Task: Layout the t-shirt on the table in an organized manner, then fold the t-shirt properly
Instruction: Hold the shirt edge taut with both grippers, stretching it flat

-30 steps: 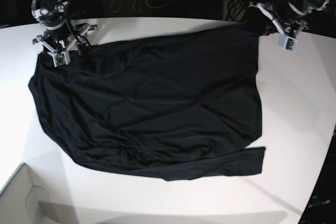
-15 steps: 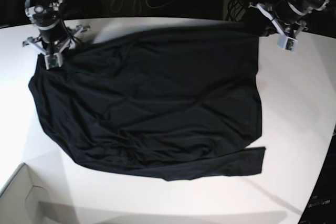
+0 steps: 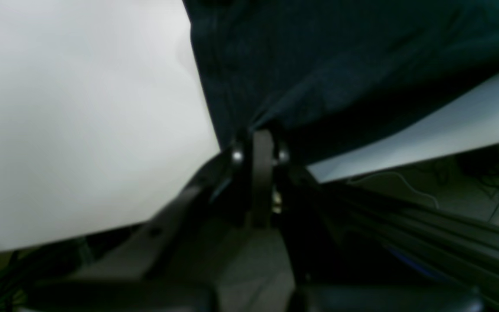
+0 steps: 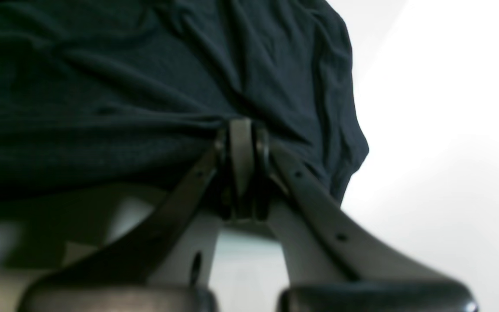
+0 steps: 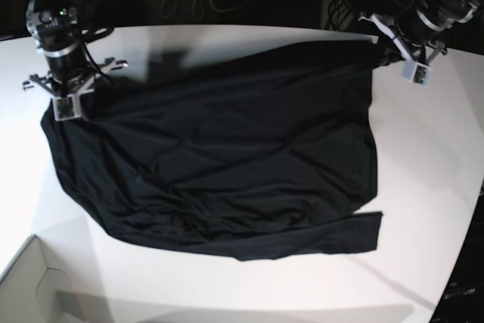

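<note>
black t-shirt (image 5: 219,156) spread mid-surface (image 5: 439,179), left hand (image 5: 387,52) clamped on its far-right corner, right hand (image 5: 69,100) pinching its far-left corner, both lifted slightly

We see the right gripper (image 4: 241,130) with jaws pressed together, pinching dark cloth. The left gripper (image 3: 261,132) is likewise clamped on cloth. Both arms reach down from the far side.

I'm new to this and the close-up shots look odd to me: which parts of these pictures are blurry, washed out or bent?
Left wrist view: gripper and background soft, only the plain black t-shirt fairly sharp. Right wrist view: the smooth white table glares out to blank white. Base view: the table's far edge bows, and shadows lie along the near edge.
</note>
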You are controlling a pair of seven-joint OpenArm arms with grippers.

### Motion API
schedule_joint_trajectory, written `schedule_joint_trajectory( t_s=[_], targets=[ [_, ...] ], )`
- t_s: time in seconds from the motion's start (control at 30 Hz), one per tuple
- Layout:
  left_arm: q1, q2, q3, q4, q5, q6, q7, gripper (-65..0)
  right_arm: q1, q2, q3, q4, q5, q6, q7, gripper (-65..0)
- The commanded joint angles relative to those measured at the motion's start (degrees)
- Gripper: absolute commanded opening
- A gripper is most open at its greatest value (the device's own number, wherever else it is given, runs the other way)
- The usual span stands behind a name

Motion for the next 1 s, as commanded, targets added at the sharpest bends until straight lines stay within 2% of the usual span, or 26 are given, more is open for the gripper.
schedule_joint_trajectory(
  t_s=[0.0,0.27,0.47,0.67,0.87,0.97],
  targets=[
    [0.2,-0.4,-0.3,0.7,-0.8,0.1,-0.9,-64.8,0.8,0.2,-0.6,1.0,1.3,-0.2,1.7,-65.0],
    [-2.7,-0.3,-0.3,-2.6,-0.8,0.1,-0.8,-64.8,5.1,0.2,-3.9,1.0,1.2,-0.2,1.6,-65.0],
    [-5.0,-0.3,-0.3,-2.5,-0.8,0.1,6.5,-64.8,7.1,0.2,-3.8,-0.2,1.2,-0.2,1.6,-65.0],
    [-6.7,-0.4,-0.3,-3.7,-0.3,0.1,7.2,-64.8,7.1,0.2,-3.7,-0.9,1.2,-0.2,1.6,-65.0],
    [-8.3,-0.8,-0.1,-11.2,-0.3,0.1,7.2,-64.4,6.4,0.2,-3.8,-1.1,1.2,-0.2,1.6,-65.0],
    [-9.1,-1.8,-0.1,-13.8,-0.3,0.1,7.3,-59.9,6.4,0.2,-3.8,-1.1,1.2,-0.2,1.6,-65.0]
  ],
)
